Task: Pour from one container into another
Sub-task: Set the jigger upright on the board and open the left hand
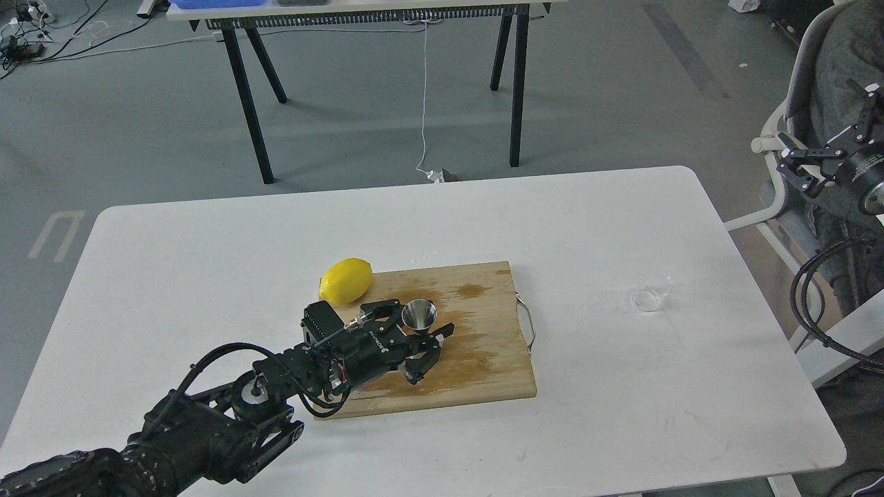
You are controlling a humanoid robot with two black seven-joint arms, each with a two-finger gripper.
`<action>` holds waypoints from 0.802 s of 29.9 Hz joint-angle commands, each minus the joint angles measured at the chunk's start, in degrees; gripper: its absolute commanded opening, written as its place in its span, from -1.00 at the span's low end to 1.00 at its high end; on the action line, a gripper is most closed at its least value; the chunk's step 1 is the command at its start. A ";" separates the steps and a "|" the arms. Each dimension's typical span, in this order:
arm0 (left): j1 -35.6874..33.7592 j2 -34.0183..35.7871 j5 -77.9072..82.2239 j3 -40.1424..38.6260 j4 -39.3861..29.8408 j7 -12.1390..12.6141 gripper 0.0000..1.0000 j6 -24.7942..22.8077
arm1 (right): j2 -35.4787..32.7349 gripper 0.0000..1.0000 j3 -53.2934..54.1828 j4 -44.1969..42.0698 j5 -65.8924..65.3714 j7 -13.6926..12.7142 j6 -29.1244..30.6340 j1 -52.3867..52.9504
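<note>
Reaching in from the lower left of the frame, the left gripper [423, 330] has its fingers spread around the upright steel jigger [419, 316] on the cutting board [483, 331], while the glass cup [652, 290] sits right of center on the table [207, 276], and the right gripper [804, 166], fingers apart, hangs at the right edge.

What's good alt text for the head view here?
The left gripper straddles an upright steel jigger on a stained wooden cutting board, beside a lemon. A clear glass cup stands apart at the white table's right; the right gripper hangs open off-table.
</note>
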 commanded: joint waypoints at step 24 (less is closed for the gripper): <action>2.49 0.00 -0.01 -0.01 0.01 0.00 0.79 0.00 | 0.34 0.98 0.09 0.09 0.00 0.19 0.00 -0.27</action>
